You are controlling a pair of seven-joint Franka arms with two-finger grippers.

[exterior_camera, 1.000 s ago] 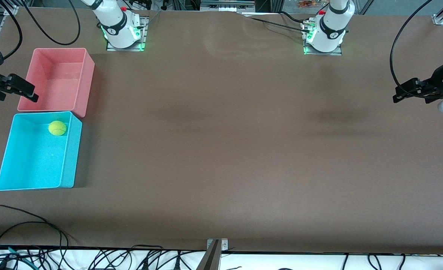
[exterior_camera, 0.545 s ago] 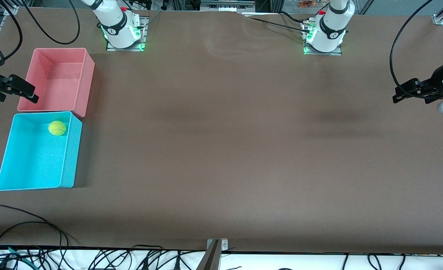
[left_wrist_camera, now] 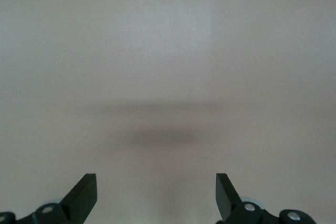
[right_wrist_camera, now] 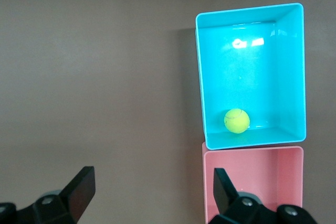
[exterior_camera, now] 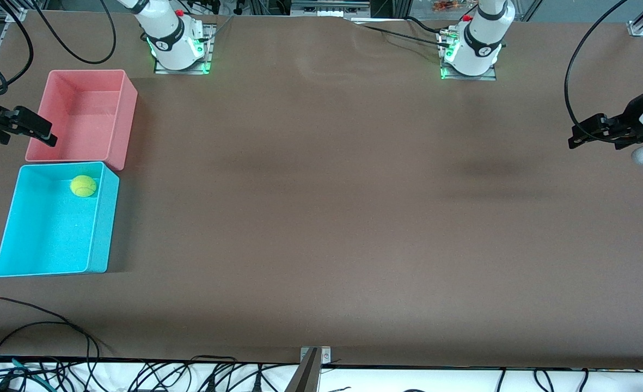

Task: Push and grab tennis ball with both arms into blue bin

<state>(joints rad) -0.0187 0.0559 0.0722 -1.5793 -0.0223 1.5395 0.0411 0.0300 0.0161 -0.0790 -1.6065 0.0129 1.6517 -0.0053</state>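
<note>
The tennis ball (exterior_camera: 83, 186) sits inside the blue bin (exterior_camera: 99, 228), resting on its floor close to the wall that meets the pink bin (exterior_camera: 122, 122). The two bins stand touching, end to end, at the right arm's end of the brown desk (exterior_camera: 326, 218), with the pink one farther from the front camera.

The right claw (exterior_camera: 47, 138) hangs in the air over the edge of the pink bin, its two black fingers (right_wrist_camera: 79, 187) spread wide apart with nothing between them. From its wrist camera you look straight down on both bins, the ball (right_wrist_camera: 236, 120) plain to see in the blue one (right_wrist_camera: 202, 77).

The left claw (exterior_camera: 573, 138) is up over the bare desk at the left arm's end, well apart from the bins. Its fingers (left_wrist_camera: 84, 195) also stand wide open and empty, with only plain desk surface beneath them.
</note>
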